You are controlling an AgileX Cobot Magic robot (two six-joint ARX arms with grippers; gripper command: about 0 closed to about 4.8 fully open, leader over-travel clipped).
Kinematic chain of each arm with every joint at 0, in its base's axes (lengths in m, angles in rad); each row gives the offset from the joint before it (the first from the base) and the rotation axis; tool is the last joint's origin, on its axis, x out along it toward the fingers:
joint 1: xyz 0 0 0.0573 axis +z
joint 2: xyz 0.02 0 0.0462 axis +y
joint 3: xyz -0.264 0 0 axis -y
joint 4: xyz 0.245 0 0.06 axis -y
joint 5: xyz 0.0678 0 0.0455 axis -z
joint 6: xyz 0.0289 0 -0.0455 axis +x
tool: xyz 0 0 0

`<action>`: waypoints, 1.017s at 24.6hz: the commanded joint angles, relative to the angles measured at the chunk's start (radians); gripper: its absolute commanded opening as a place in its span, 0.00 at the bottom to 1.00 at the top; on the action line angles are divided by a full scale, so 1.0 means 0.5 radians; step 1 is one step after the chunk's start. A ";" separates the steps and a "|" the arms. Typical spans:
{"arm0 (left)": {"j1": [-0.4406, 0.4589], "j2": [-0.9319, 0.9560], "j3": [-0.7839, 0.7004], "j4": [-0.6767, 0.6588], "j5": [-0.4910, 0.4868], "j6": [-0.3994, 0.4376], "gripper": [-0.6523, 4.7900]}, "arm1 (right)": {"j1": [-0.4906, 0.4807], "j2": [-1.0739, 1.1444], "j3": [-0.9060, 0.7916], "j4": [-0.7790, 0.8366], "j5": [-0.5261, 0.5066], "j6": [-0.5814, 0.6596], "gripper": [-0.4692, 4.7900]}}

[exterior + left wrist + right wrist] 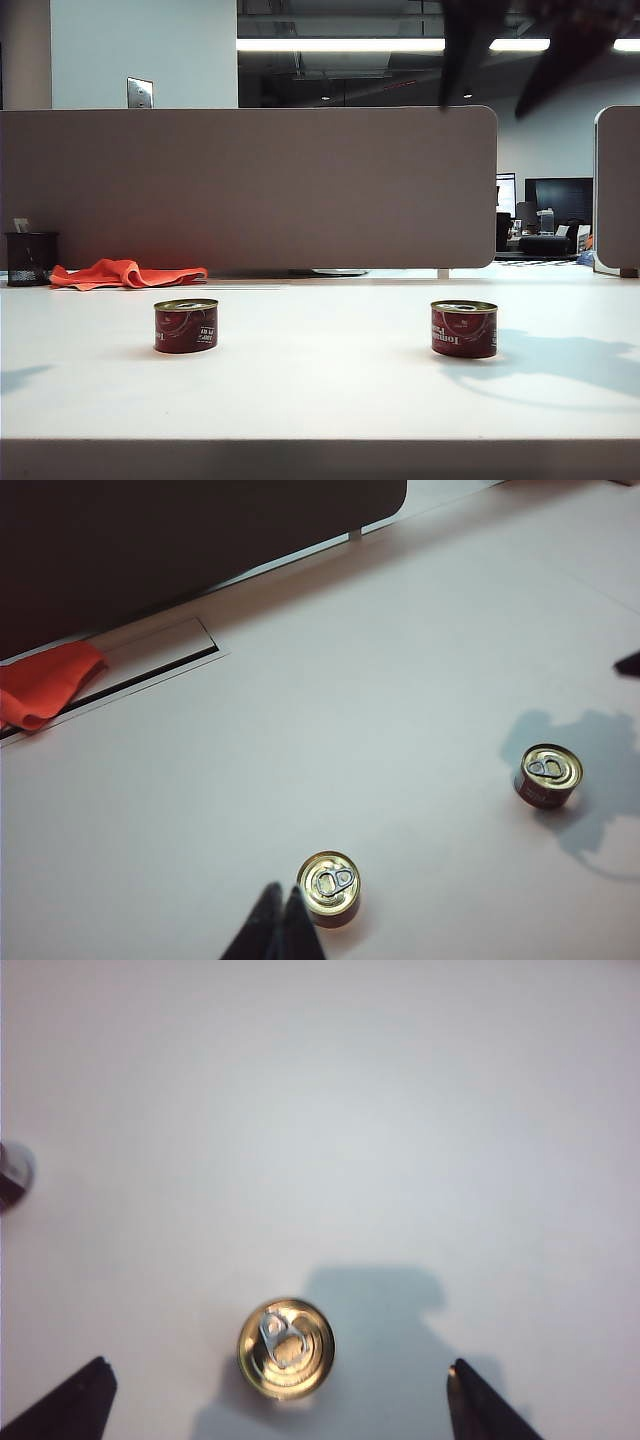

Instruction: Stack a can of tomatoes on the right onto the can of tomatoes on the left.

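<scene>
Two short red tomato cans with gold pull-tab lids stand upright on the white table, the left can (186, 325) and the right can (464, 328) well apart. My right gripper (278, 1363) hangs open high above the right can (286, 1348), its dark fingers (85, 1395) spread wide to either side of the can. In the exterior view it shows as blurred dark fingers (468, 50) at the top. My left gripper (282, 892) is shut and empty, hovering high above the table. That view also shows the right can (548, 775). The left can (12, 1175) sits at the edge of the right wrist view.
An orange cloth (125, 273) and a black mesh cup (30, 258) lie at the back left against a grey partition (250, 185). A cable slot (150, 665) runs along the table's back edge. The table's front edge (320, 440) is near the camera.
</scene>
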 commanded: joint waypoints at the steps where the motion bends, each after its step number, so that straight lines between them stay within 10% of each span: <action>1: -0.002 -0.002 0.009 -0.038 0.079 -0.022 0.11 | 0.004 0.140 0.018 0.021 -0.005 0.060 1.00; 25: -0.002 0.009 0.009 -0.092 0.122 -0.147 0.11 | 0.004 0.878 0.017 0.095 -0.037 0.261 1.00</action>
